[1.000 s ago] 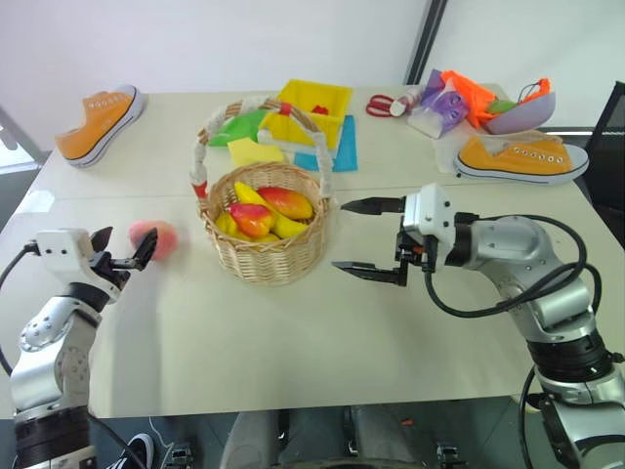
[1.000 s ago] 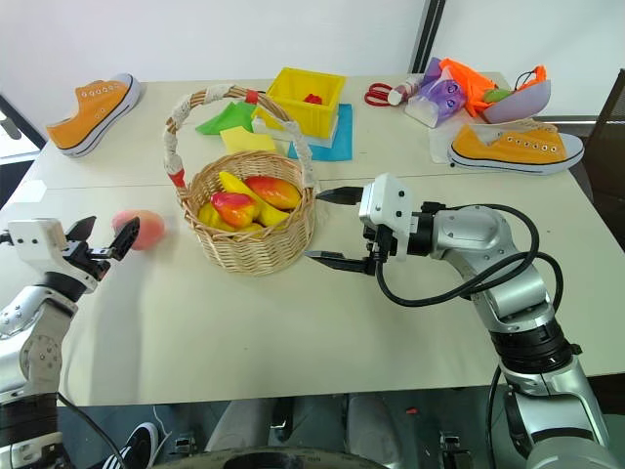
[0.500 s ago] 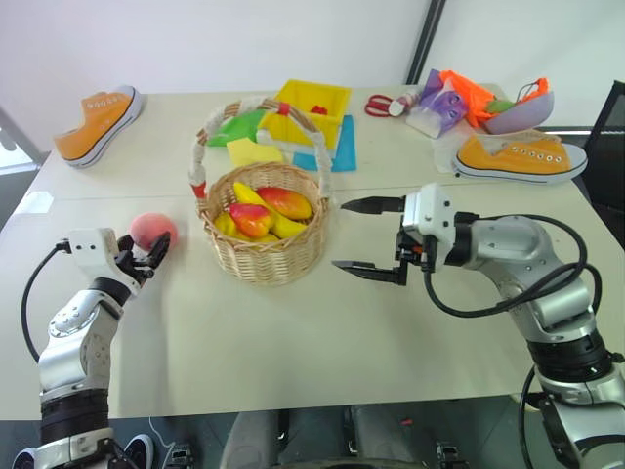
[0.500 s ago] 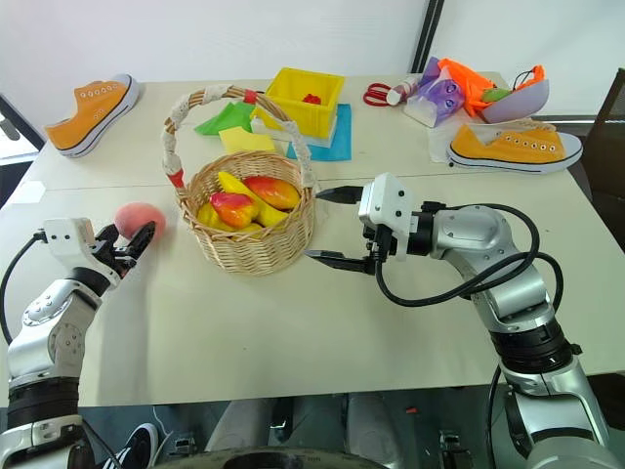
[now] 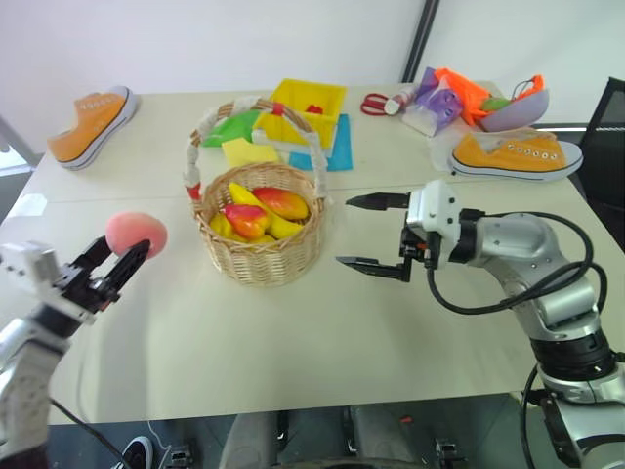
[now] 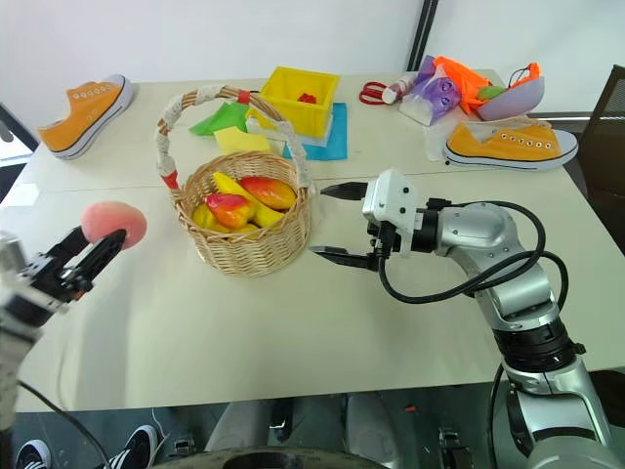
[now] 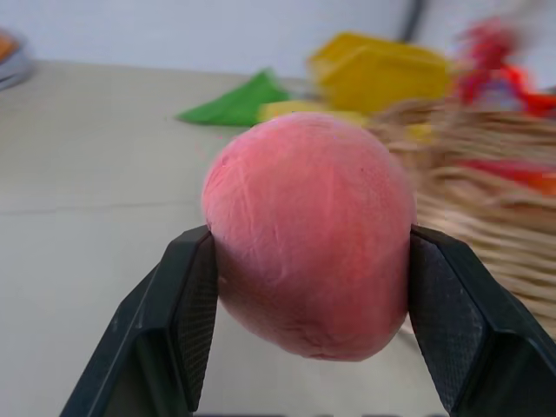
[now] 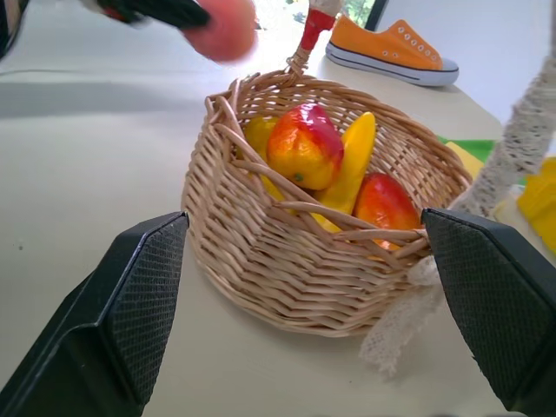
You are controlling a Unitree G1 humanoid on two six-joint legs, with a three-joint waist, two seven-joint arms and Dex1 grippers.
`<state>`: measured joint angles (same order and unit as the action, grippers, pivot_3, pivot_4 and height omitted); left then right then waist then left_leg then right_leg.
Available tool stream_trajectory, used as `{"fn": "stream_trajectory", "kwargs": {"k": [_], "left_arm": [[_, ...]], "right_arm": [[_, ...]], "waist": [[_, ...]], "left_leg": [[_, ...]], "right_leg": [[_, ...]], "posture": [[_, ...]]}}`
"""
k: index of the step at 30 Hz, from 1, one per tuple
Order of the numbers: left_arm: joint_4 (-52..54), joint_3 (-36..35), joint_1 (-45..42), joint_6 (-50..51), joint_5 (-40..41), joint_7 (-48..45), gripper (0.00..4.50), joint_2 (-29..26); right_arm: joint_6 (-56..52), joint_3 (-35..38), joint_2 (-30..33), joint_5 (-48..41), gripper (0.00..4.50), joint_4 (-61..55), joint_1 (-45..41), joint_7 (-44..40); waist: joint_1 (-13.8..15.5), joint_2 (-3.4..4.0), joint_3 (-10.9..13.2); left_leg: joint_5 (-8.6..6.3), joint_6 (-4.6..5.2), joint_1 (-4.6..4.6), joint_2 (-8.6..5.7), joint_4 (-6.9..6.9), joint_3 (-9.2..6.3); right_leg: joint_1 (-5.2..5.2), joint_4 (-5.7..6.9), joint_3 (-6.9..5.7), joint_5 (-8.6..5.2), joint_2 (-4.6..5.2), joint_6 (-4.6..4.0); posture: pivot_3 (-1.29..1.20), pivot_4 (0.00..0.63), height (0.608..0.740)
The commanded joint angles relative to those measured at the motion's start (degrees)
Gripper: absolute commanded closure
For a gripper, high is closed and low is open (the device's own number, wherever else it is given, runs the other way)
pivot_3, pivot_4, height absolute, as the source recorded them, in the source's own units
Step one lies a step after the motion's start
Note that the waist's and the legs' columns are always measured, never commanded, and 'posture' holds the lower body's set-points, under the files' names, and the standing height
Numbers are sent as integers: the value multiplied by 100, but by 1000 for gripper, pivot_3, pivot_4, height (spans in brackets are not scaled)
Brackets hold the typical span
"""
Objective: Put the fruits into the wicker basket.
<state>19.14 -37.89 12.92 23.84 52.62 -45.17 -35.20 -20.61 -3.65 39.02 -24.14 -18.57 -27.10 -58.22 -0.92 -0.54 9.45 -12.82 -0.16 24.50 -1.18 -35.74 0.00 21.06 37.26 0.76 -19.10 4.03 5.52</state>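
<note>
Holding: left gripper point(image 5: 122, 264) clamps the peach point(image 5: 136, 234) between both fingers, above the table point(image 5: 293, 322).
Right gripper point(image 5: 371, 233): fingers wide apart, just beside the wicker basket point(image 5: 260, 256).
Basket contents: banana point(image 8: 352, 165), mango-like pieces point(image 8: 304, 146).

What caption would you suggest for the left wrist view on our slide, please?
Left gripper shut on the pink peach, lifted off the table, with the wicker basket beyond.

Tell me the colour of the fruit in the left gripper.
Pink-red; the peach shows best in the left wrist view.
</note>
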Motion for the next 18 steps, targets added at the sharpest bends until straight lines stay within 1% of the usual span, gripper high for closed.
{"fn": "stream_trajectory", "kwargs": {"k": [1,4,6,7,9,10,12,16,18], "left_arm": [[783,-178,-153,540,1115,77,1755,-289],[1459,678,-592,958,1483,727,1755,-253],[1688,1281,-1126,1034,1374,1358,1755,-5],[1633,1657,-1679,914,1142,1851,1755,387],[1477,2109,-2359,790,746,2478,1755,885],[1352,2356,-2561,693,218,2628,1755,970],[1149,2627,-2740,580,-458,2767,1755,1011],[747,2777,-2943,426,-928,2919,1755,1203],[713,2876,-2951,375,-1159,2862,790,1199]], "right_arm": [[127,211,56,-99,0,60,-68,-86],[158,259,25,-77,0,215,-125,-50],[140,263,-22,-113,0,223,-173,-21],[94,267,-47,-154,0,168,-183,9],[44,264,-71,-182,0,95,-183,47],[32,279,-70,-186,0,60,-158,75],[29,301,-61,-181,0,21,-121,114],[43,328,-45,-160,0,-38,-23,167],[42,340,-46,-157,0,-52,-7,199]], "waist": [[49,1,0],[42,1,1],[25,1,1],[22,0,1],[42,-7,3],[38,-14,0],[-13,-9,-2],[6,-11,-1],[19,-11,0]], "left_leg": [[0,0,-2,0,-3,-1],[-2,3,-2,-4,-21,-1],[-5,11,-2,-11,-35,0],[-5,13,-2,-14,-39,1],[-3,14,-5,-15,-44,0],[-3,14,-4,-13,-47,-2],[-1,14,-6,-13,-40,-1],[0,13,-5,4,-27,-6],[0,13,-3,7,-27,-8]], "right_leg": [[4,-1,-4,-3,2,-6],[-9,-9,-6,-4,6,-9],[-22,-13,-4,-2,10,-7],[-37,-11,-3,5,10,6],[-41,-2,-6,10,9,16],[-39,5,-8,15,5,24],[-37,8,-7,17,-2,29],[-13,15,15,16,-36,30],[-8,20,15,15,-38,30]], "posture": [[0,150,740],[0,150,740],[0,150,740],[0,150,740],[0,150,740],[0,150,740],[0,150,740],[0,150,740],[0,150,740]]}}
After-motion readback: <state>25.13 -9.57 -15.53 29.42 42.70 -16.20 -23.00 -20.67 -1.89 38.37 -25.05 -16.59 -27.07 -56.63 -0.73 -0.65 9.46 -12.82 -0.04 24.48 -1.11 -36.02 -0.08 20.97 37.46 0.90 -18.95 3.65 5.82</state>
